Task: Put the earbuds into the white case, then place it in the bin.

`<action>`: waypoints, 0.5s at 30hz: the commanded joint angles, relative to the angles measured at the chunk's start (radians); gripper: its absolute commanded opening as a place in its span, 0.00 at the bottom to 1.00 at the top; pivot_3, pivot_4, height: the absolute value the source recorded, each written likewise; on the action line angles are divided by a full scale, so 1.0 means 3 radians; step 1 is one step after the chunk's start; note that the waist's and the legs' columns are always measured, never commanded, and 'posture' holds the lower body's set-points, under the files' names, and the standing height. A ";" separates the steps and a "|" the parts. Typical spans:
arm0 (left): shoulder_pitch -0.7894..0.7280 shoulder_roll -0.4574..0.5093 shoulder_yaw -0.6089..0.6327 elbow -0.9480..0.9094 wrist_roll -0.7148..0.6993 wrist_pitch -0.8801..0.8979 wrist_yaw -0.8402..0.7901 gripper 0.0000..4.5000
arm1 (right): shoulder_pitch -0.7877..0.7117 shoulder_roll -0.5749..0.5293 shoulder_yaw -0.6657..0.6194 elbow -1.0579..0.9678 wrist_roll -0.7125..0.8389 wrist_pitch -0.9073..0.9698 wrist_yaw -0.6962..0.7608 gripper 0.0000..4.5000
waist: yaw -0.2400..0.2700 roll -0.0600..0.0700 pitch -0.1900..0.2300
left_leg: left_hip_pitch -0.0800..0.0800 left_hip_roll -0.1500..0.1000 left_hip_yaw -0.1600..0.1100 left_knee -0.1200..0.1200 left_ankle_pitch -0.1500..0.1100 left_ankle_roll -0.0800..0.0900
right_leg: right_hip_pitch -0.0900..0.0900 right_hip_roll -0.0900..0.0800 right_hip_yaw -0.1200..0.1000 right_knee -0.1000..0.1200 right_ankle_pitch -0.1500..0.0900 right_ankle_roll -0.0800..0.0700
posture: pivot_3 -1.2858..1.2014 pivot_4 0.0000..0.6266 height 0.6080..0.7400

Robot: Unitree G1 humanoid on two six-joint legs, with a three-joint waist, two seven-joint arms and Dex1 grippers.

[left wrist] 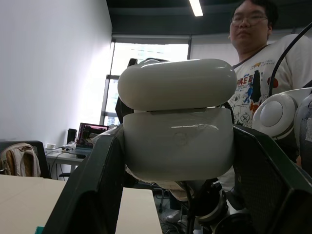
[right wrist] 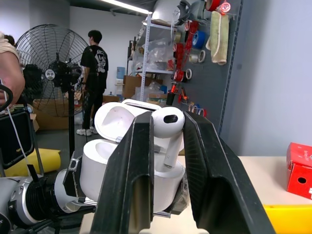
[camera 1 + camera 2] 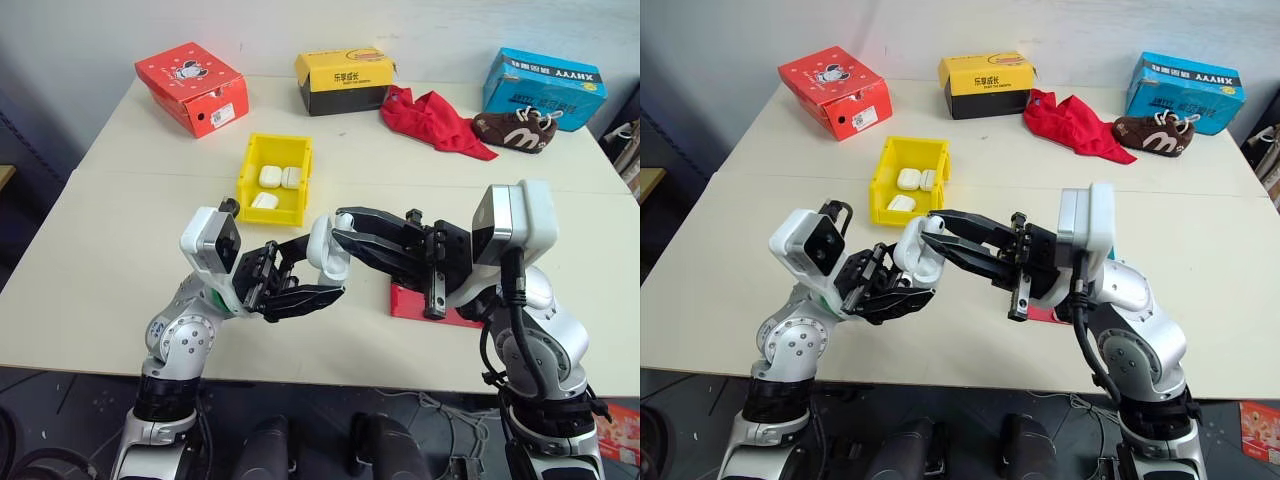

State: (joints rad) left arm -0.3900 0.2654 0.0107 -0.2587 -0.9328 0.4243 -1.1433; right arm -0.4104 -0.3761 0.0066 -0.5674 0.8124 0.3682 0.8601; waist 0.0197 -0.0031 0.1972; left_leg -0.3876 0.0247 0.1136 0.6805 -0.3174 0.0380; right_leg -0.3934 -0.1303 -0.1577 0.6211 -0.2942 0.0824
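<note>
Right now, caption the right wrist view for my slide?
Right gripper holds an earbud over the open white case.

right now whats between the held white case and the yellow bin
Nothing lies there. In the left eye view, bare table runs from the white case, held in the left claw, up to the yellow bin.

Four white cases (image 3: 328,250), one earbud (image 2: 166,127), three boxes (image 3: 192,87).

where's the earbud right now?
The earbud is pinched in the right gripper, stem down over the open white case that the left gripper holds, in front of the yellow bin.
</note>
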 commanded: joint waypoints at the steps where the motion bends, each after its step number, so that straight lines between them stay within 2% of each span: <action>1: -0.0023 -0.0054 -0.0013 -0.0112 0.0012 -0.0071 0.0043 0.62 | 0.0027 -0.0028 0.0019 -0.0010 0.0012 -0.0055 0.0076 0.10 | 0.0001 0.0000 0.0000 | 0.0000 0.0000 0.0000 0.0000 0.0000 0.0000 | 0.0000 0.0000 0.0000 -0.0001 0.0000 0.0000 | 0.52 0.24 1.00; 10: -0.0002 -0.0134 -0.0021 -0.0155 0.0059 -0.0135 0.0065 0.62 | 0.0119 -0.0094 0.0023 0.0036 0.0102 0.0050 0.0098 0.10 | 0.0002 0.0000 0.0000 | 0.0000 0.0000 0.0000 0.0000 -0.0001 0.0001 | 0.0000 -0.0001 0.0000 -0.0003 0.0000 0.0000 | 0.52 0.24 1.00; 12: -0.0010 -0.0147 -0.0032 -0.0167 0.0080 -0.0159 0.0048 0.62 | 0.0136 -0.0123 0.0014 0.0037 0.0141 0.0085 0.0104 0.26 | 0.0003 0.0000 0.0000 | 0.0000 0.0000 0.0000 0.0000 -0.0001 0.0001 | 0.0000 -0.0002 0.0000 -0.0003 0.0000 0.0000 | 0.52 0.24 1.00; 15: -0.0023 -0.0154 -0.0039 -0.0158 0.0089 -0.0183 0.0044 0.62 | 0.0142 -0.0159 -0.0003 0.0041 0.0146 0.0065 0.0160 0.44 | 0.0003 0.0000 0.0000 | -0.0001 0.0000 -0.0001 0.0000 -0.0001 0.0001 | 0.0000 -0.0003 0.0000 -0.0006 0.0000 0.0000 | 0.52 0.24 1.00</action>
State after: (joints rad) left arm -0.3825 0.2376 0.0023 -0.2588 -0.8961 0.3930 -1.1299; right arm -0.3766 -0.4116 -0.0103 -0.5432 0.8477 0.3724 0.8900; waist 0.0205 -0.0031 0.1972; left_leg -0.3877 0.0249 0.1134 0.6804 -0.3178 0.0384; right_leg -0.3933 -0.1311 -0.1577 0.6186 -0.2942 0.0824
